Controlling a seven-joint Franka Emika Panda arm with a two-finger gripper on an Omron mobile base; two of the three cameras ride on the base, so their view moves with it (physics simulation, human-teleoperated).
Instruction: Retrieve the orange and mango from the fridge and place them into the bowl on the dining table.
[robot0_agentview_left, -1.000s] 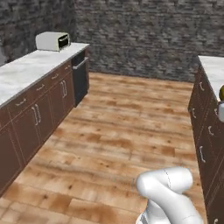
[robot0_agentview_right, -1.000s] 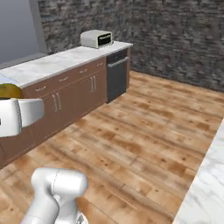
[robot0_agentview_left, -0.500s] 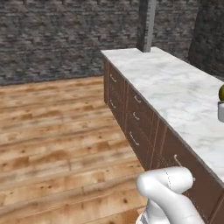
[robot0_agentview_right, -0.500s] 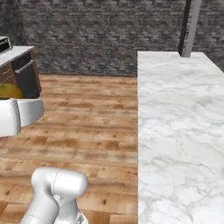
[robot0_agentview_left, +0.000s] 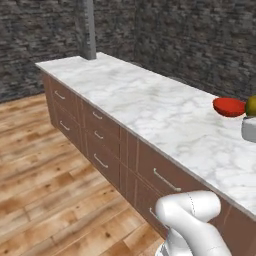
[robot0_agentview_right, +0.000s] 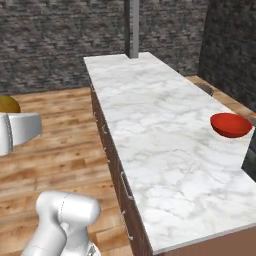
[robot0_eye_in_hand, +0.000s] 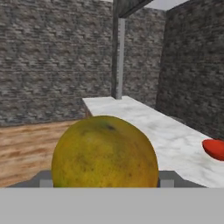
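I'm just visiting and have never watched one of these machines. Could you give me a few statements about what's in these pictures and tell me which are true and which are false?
1. The tool carries a yellow-green fruit, the mango. True.
2. The red bowl already has fruit in it. False: its inside looks empty in the right base view.
3. The bowl sits on the white marble dining table. True.
4. The bowl lies upside down on the wooden floor. False: it stands right way up on the marble top.
5. The mango is resting on the table. False: it is held up in the tool, off the table.
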